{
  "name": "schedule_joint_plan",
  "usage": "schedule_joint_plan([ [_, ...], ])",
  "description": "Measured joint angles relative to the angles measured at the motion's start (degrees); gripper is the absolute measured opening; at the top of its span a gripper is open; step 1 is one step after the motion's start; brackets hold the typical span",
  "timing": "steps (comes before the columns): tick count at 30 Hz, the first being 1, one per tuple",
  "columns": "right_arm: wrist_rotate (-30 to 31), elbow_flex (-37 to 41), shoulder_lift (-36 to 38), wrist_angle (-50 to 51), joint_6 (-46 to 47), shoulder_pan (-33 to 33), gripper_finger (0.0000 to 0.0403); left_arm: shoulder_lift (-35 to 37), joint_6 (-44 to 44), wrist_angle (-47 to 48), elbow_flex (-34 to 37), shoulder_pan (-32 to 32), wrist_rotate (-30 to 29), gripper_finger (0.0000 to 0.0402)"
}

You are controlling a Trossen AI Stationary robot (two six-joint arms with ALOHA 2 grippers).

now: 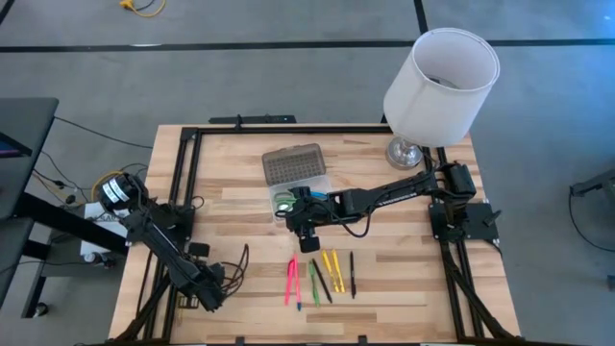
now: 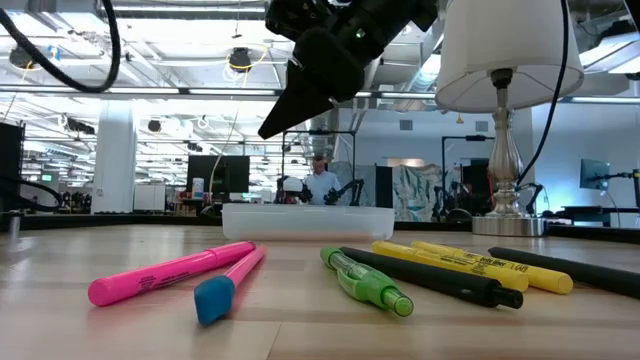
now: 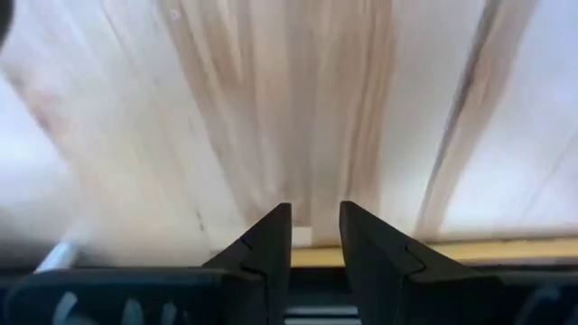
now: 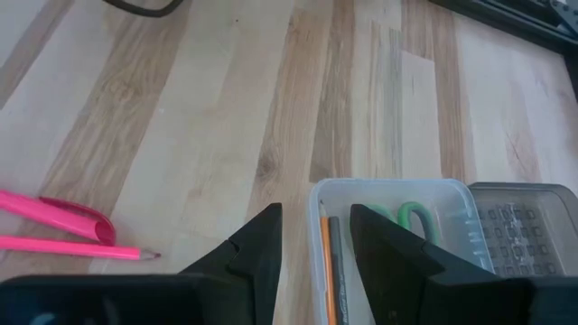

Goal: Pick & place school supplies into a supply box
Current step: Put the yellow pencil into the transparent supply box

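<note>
The supply box [image 1: 315, 186], a clear tray with its ribbed lid [image 1: 293, 163] folded open behind it, lies mid-table. Inside it are green-handled scissors [image 4: 411, 217], an orange pencil [image 4: 325, 262] and a dark one. My right gripper [image 4: 316, 209] hangs open above the box's near-left end, slanting down, with nothing between its fingers. More school supplies lie flat on the wood nearer the front edge: pink highlighter [image 2: 170, 272], pink pencil [image 2: 240, 272], green pen [image 2: 365, 280], black pen [image 2: 430, 275] and yellow ones [image 2: 450, 262]. My left gripper [image 1: 209, 298] waits at the near left corner, open by a narrow gap.
A white-shaded lamp [image 1: 437, 82] stands at the far right corner, behind my right arm. A black frame rail [image 1: 288, 129] runs around the table. Cables [image 1: 235, 269] lie beside my left arm. Bare wood shows between the box and the row of pens.
</note>
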State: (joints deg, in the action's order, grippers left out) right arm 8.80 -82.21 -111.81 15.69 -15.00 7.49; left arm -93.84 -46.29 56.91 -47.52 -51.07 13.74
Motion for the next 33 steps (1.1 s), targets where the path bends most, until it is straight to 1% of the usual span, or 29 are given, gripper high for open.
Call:
schedule_joint_plan([
  [6,0.0,0.0,0.0,0.0,0.0,0.0,0.0127,0.0,-0.8,6.7,-1.8,0.0,-0.4,0.0091],
  [12,0.0,0.0,0.0,0.1,0.0,0.0,0.0127,0.0,-2.4,9.0,-1.7,0.0,2.7,0.0091],
  [15,0.0,0.0,0.0,0.1,0.0,0.0,0.0127,0.0,-3.0,8.9,-0.2,0.0,4.7,0.0091],
  [18,0.0,0.0,0.0,0.1,0.0,0.0,0.0127,0.0,-3.9,7.1,2.1,0.0,7.1,0.0091],
  [25,0.0,0.0,0.0,0.1,0.0,0.0,0.0127,0.1,-5.3,1.9,5.0,-0.3,8.9,0.0091],
  [31,0.0,0.0,0.0,0.1,0.0,0.0,0.0127,0.2,-5.2,-1.1,5.1,-0.4,8.3,0.0091],
  [33,0.0,0.0,0.0,0.1,0.0,0.0,0.0127,0.1,-4.2,-2.9,4.9,-0.4,6.9,0.0091],
])
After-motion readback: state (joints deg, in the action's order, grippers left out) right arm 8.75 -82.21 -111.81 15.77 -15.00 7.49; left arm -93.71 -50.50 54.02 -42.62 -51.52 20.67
